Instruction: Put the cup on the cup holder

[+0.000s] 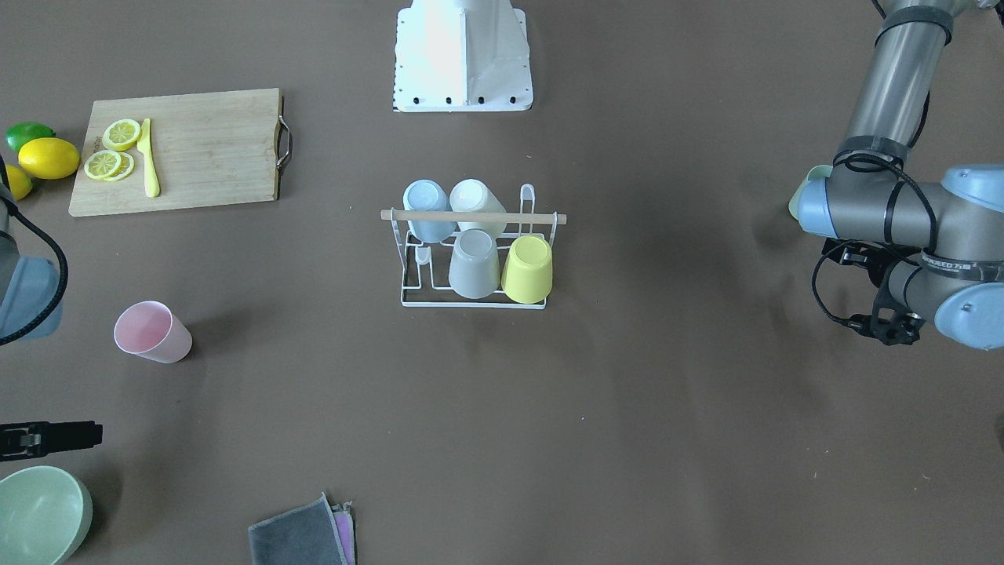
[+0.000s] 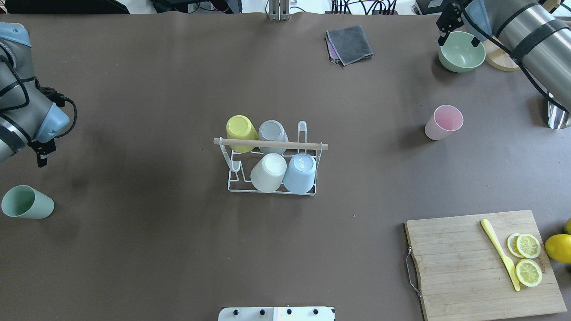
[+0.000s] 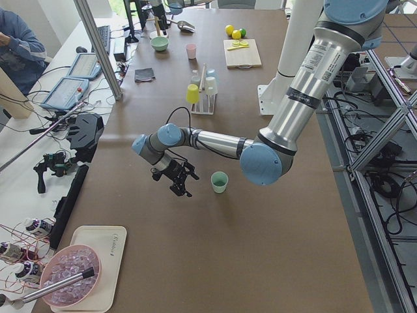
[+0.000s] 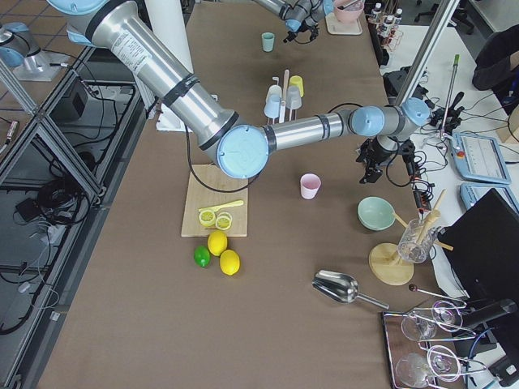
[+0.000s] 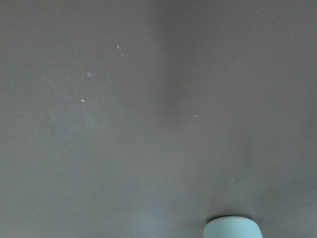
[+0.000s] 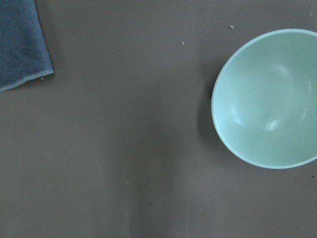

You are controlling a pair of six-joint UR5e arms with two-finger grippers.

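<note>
The white wire cup holder [image 2: 232, 178] with its wooden rod stands mid-table and also shows in the front view [image 1: 412, 275]. Yellow, grey, white and blue cups hang upside down on it. A pink cup [image 2: 443, 122] stands upright on the right. A green cup [image 2: 26, 203] stands upright at the left edge, and its rim shows in the left wrist view [image 5: 233, 229]. My left gripper [image 2: 41, 156] hovers above the table just beyond the green cup; it is open. My right gripper [image 2: 457, 40] is open and empty above the table beside the green bowl.
A green bowl [image 2: 461, 55] sits at the far right, with a folded grey cloth [image 2: 350, 43] to its left. A wooden cutting board [image 2: 482, 263] with lemon slices and a yellow knife lies near right, with whole lemons [image 2: 557, 247] beside it. The robot base [image 2: 276, 313] is at the near edge.
</note>
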